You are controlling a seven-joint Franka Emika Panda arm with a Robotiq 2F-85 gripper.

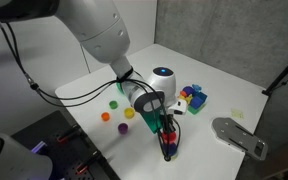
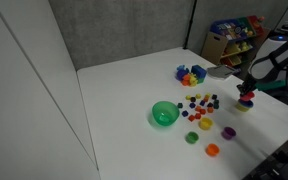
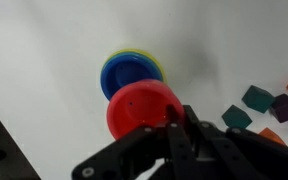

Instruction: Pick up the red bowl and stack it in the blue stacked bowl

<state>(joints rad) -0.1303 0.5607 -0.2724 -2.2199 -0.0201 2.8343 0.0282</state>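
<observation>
So the pincer (image 3: 176, 118) is clamped down on the near rim of the small round bright red plastic bowl (image 3: 136, 108), which sits right at its fingertips. The small round deep-blue plastic bowl (image 3: 130, 70) is just past the red one, farther out from the pincer, with a yellow rim (image 3: 155, 58) peeking out behind it. Can't tell if the two bowls touch.

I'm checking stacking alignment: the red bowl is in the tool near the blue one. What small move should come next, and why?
Probably a short sideways shift to centre the red bowl over the blue stacked bowl before lowering. In the wrist view the tool grips the red bowl's rim, and it overlaps only one edge of the blue bowl.
</observation>
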